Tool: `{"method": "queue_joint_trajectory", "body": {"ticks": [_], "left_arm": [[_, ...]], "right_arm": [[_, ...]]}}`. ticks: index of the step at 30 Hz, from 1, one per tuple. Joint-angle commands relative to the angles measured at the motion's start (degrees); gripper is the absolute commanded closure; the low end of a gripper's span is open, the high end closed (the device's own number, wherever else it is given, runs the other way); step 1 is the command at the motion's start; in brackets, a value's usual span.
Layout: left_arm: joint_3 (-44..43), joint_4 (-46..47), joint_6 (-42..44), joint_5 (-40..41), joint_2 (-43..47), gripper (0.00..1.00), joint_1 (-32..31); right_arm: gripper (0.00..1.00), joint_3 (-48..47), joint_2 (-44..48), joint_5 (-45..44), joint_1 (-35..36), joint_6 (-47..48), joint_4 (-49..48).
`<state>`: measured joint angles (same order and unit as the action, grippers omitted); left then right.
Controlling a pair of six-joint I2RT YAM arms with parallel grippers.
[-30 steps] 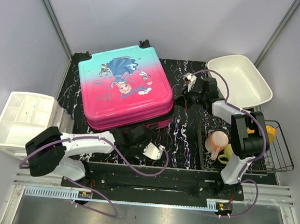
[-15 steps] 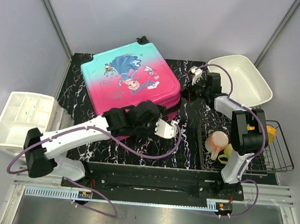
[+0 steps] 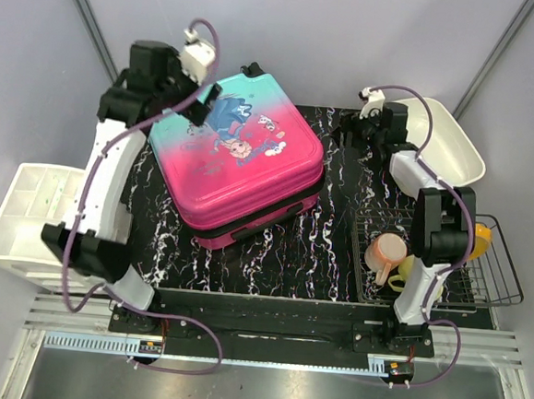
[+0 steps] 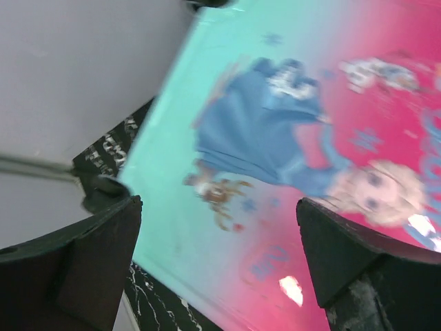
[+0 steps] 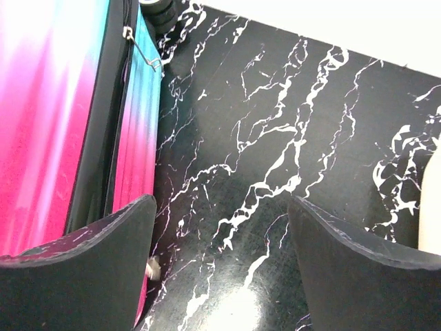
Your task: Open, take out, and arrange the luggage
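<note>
The luggage [image 3: 238, 156], a pink-to-teal hard shell with a princess print, lies flat on the black marble table [image 3: 324, 241]. A dark band shows along its seam on the near right side. My left gripper [image 3: 206, 98] hovers open above its far left teal corner. In the left wrist view the printed lid [image 4: 275, 145] fills the gap between the spread fingers [image 4: 89, 262], which hold nothing. My right gripper [image 3: 348, 132] stands open just right of the luggage. In the right wrist view, bare marble lies between its fingers [image 5: 358, 269], and the luggage's side [image 5: 138, 138] with a zip pull [image 5: 141, 49] is at the left.
A white oval tub [image 3: 438, 139] sits at the back right, close behind the right gripper. A wire rack [image 3: 506, 274] at the right holds a pink cup [image 3: 388, 251] and yellow cups [image 3: 480, 237]. A white compartment tray [image 3: 39, 209] hangs off the left edge.
My left arm swung from the luggage's near edge up to its far left corner. My right gripper opened and drew back toward the tub. The luggage turned slightly and shifted right.
</note>
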<state>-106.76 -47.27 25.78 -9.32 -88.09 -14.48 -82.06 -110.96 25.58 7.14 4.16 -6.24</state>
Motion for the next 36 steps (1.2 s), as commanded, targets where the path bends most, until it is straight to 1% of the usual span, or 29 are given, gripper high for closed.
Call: {"method": "queue_joint_trajectory", "body": {"ticks": [1,2,3,5,6,7,8,9,10,12,16,17,20,22,23,26,29,30,31,32,33,34,35,36], "left_arm": [[-13.2,-2.7,-10.9,-6.4,-9.4,0.01,10.3],[-16.5,-2.4,-12.4,-8.5,-11.0,0.01,12.3],[-17.6,-1.3,-15.4,-9.3,-12.6,0.01,15.8],[-20.3,0.5,-18.9,-12.3,-17.7,0.01,18.9],[-21.0,3.0,-24.0,-13.4,-19.6,0.01,21.8],[-21.8,4.1,-26.1,-14.4,-21.2,0.01,23.3],[-23.3,5.0,-29.7,-16.3,-24.6,0.01,24.5],[-23.8,6.7,-33.9,-17.0,-26.0,0.01,26.2],[-24.1,7.4,-35.2,-17.0,-27.0,0.01,26.6],[-23.8,9.8,-37.8,-14.1,-29.4,0.01,27.0],[-22.2,13.4,-38.2,-10.6,-32.7,0.01,27.0],[-22.7,13.3,-37.9,-7.5,-33.5,0.01,27.0],[-24.1,10.7,-37.2,0.9,-36.4,0.01,26.8],[-23.4,10.3,-36.3,5.3,-37.3,0.01,26.5],[-22.1,10.1,-36.2,8.8,-37.3,0.01,26.4],[-19.6,9.1,-34.8,9.1,-38.5,0.01,26.3],[-16.5,6.8,-30.1,8.6,-39.3,0.01,25.2],[-15.4,5.9,-29.2,8.4,-38.9,0.01,24.9],[-12.4,5.1,-28.6,6.6,-38.2,0.01,24.7],[-10.2,4.6,-27.8,5.4,-35.5,0.01,24.2],[-7.6,4.6,-27.3,4.1,-34.0,0.06,24.0],[-2.6,4.6,-26.8,2.3,-31.9,0.09,23.7],[-0.3,4.6,-26.2,2.1,-28.7,0.14,23.0],[2.0,4.4,-26.2,2.1,-26.8,0.25,22.7]], "right_arm": [[0.12,-0.7,7.6,-2.7,0.0,-0.8,1.1],[0.12,-0.1,8.7,-2.6,0.0,-0.8,3.9],[0.12,0.2,11.2,-1.8,0.0,-0.8,5.9],[0.13,1.8,13.6,2.9,0.0,-0.7,13.1],[0.13,2.9,16.4,4.6,-0.1,-1.1,14.9],[0.13,4.0,18.0,8.0,0.1,-1.5,16.8],[0.14,6.1,19.6,9.6,0.1,-3.1,20.4],[0.16,7.3,22.6,11.1,0.2,-3.8,21.8],[0.17,9.4,24.1,12.5,0.9,-3.9,22.8],[0.16,11.7,27.8,12.1,2.3,-5.5,25.1],[0.16,16.8,31.8,11.7,6.5,-7.4,26.3],[0.16,17.5,32.8,11.5,8.4,-7.2,26.5],[0.16,19.0,32.8,11.1,10.6,-6.1,27.6],[0.17,19.4,32.1,11.9,11.2,-5.6,27.6],[0.17,19.6,31.2,12.2,11.5,-4.6,27.6],[0.17,19.3,29.1,13.5,12.5,-1.3,26.0],[0.17,18.7,26.3,13.3,13.0,0.2,23.1],[0.17,18.3,25.4,11.6,13.1,0.1,22.5],[0.17,17.4,24.7,10.5,13.0,-0.4,21.5],[0.17,16.9,23.1,9.2,13.0,-0.6,21.0],[0.17,16.3,22.5,6.6,13.0,-0.7,20.5],[0.15,15.8,21.8,5.4,12.9,-0.5,18.7],[0.14,15.6,20.5,4.2,12.8,-0.3,17.6],[0.14,15.2,19.7,2.3,12.5,-0.1,16.9]]}}
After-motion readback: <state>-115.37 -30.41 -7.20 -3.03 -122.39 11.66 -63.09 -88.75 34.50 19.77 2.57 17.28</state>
